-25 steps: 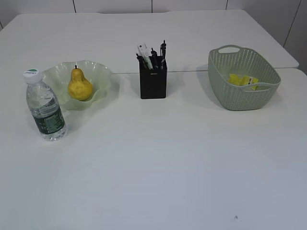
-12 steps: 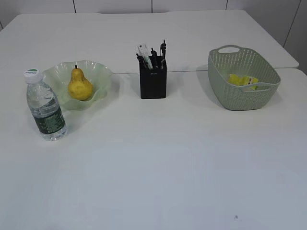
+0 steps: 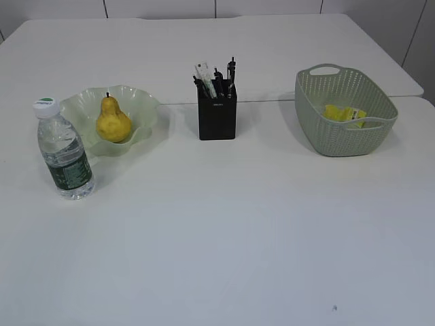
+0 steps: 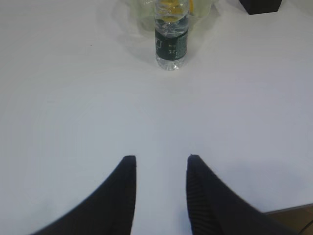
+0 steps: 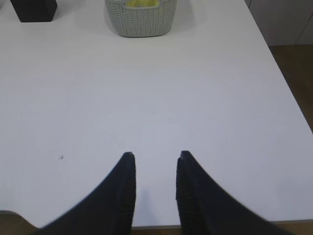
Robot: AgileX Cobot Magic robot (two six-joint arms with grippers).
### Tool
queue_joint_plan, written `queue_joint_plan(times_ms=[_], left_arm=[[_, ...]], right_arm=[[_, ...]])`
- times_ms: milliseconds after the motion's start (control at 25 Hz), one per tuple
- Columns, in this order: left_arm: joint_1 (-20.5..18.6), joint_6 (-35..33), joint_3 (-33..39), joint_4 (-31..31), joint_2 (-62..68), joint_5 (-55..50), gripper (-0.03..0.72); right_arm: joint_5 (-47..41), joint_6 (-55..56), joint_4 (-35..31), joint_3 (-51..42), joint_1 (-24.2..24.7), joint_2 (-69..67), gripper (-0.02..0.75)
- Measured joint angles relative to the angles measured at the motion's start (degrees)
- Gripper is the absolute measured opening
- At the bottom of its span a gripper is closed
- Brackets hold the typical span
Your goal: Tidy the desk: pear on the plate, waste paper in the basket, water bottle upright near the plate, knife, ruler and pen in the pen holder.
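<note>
The yellow pear [image 3: 113, 122] sits in the wavy pale-green plate [image 3: 146, 112] at the left. The water bottle [image 3: 63, 151] stands upright just in front of the plate; it also shows in the left wrist view [image 4: 171, 36]. The black pen holder [image 3: 217, 117] holds pens and a clear ruler [image 3: 204, 78]. Yellow waste paper [image 3: 343, 113] lies in the grey-green basket [image 3: 340, 139], which also shows in the right wrist view [image 5: 142, 19]. My left gripper [image 4: 159, 159] is open and empty over bare table. My right gripper [image 5: 154, 155] is open and empty near the table's front edge.
The white table's right edge and floor show in the right wrist view [image 5: 293, 73]. A small dark speck [image 3: 334, 308] lies on the table near the front. Neither arm shows in the exterior view.
</note>
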State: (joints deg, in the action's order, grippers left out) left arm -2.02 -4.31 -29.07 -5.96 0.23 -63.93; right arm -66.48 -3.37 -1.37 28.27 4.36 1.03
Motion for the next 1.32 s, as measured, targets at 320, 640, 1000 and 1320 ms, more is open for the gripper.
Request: queue_joint_plan(times_ms=[320, 640, 1000, 1320], left_arm=[[0.00, 0.00, 0.00, 0.00, 0.00, 0.00, 0.239], [0.00, 0.00, 0.00, 0.00, 0.00, 0.00, 0.239], [0.00, 0.00, 0.00, 0.00, 0.00, 0.00, 0.239], [0.00, 0.00, 0.00, 0.00, 0.00, 0.00, 0.239]], right_arm=[[0.09, 0.00, 0.00, 0.00, 0.14, 0.00, 0.244], [0.09, 0.00, 0.00, 0.00, 0.03, 0.00, 0.244], [0.09, 0.00, 0.00, 0.00, 0.03, 0.00, 0.244], [0.09, 0.00, 0.00, 0.00, 0.03, 0.00, 0.244]])
